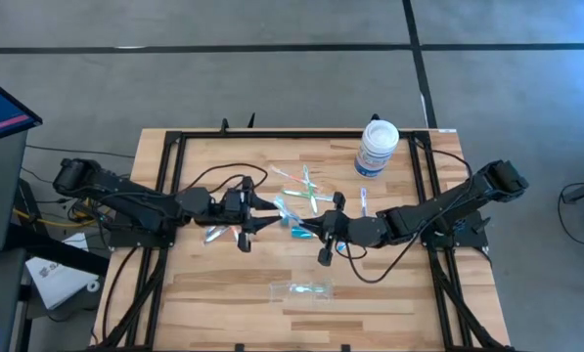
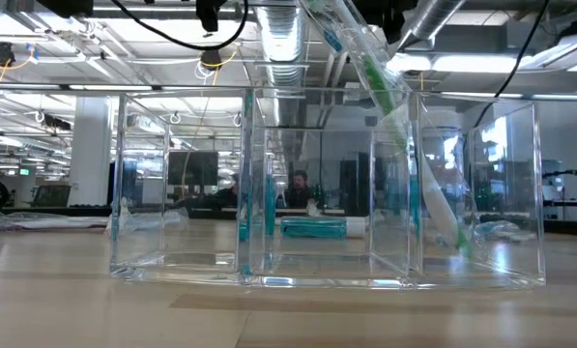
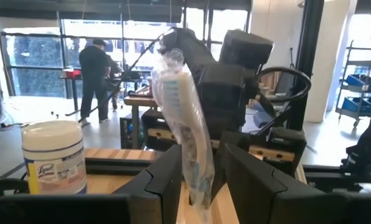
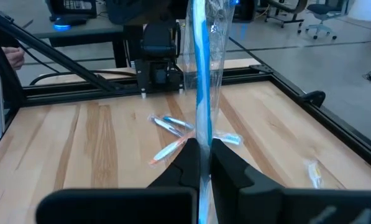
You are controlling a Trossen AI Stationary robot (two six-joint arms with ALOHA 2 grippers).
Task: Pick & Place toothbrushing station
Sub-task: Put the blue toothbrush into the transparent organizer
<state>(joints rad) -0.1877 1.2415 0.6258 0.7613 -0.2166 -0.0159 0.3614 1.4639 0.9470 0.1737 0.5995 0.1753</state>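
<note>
**Both grippers at one wrapped toothbrush above table centre**

1. Right gripper (image 4: 201, 155): the jaws are pinched nearly together on a blue toothbrush (image 4: 201, 74) in clear wrapping. The brush stands upright out of the fingers. In the high view this gripper (image 1: 321, 230) sits just right of table centre, pointing toward 9 o'clock, with the arm running back to the 3 o'clock edge.

2. Left gripper (image 3: 201, 180): the jaws are part open around the same clear-wrapped toothbrush (image 3: 182, 134). The package rises between the fingers and leans slightly. In the high view this gripper (image 1: 262, 217) sits just left of centre, pointing toward 3 o'clock, tips near those of the right gripper.

3. Loose items: further toothbrushes (image 1: 306, 186) lie scattered on the wood at 12 o'clock from the two grippers. Several wrapped pieces lie under the left arm.

4. Clear tray (image 1: 299, 289): it rests on the table at 6 o'clock from the grippers, well apart from them. The low view looks through its walls (image 2: 124, 184), which divide it into compartments; a green toothbrush (image 2: 385, 87) slants above it.

5. White tub (image 1: 378, 147): it stands upright near the 12 o'clock edge, right of centre.
</note>
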